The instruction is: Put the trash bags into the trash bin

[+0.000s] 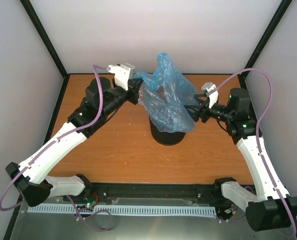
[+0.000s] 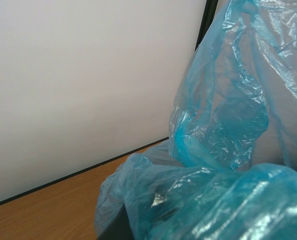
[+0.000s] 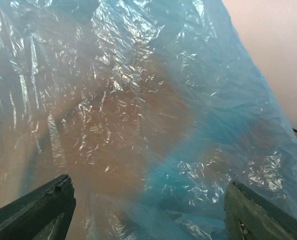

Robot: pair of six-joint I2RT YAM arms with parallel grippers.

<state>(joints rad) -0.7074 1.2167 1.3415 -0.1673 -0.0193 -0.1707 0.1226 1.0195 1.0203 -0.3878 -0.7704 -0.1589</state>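
The light-blue trash bag (image 1: 166, 97) billows over the top of the black trash bin (image 1: 167, 136), which stands on the table's middle; only the bin's lower wall shows. My left gripper (image 1: 139, 87) is at the bag's upper left edge, shut on a stretched fold of film. In the left wrist view the bag (image 2: 223, 115) drapes over the fingers, and only one dark finger (image 2: 113, 231) shows. My right gripper (image 1: 192, 112) is at the bag's right side, open. In the right wrist view its fingers (image 3: 43, 207) stand wide apart with the bag (image 3: 138, 100) filling the space ahead.
The wooden table (image 1: 113, 150) is enclosed by white walls with black corner posts (image 1: 45, 40). A black rail (image 1: 153, 192) runs along the near edge between the arm bases.
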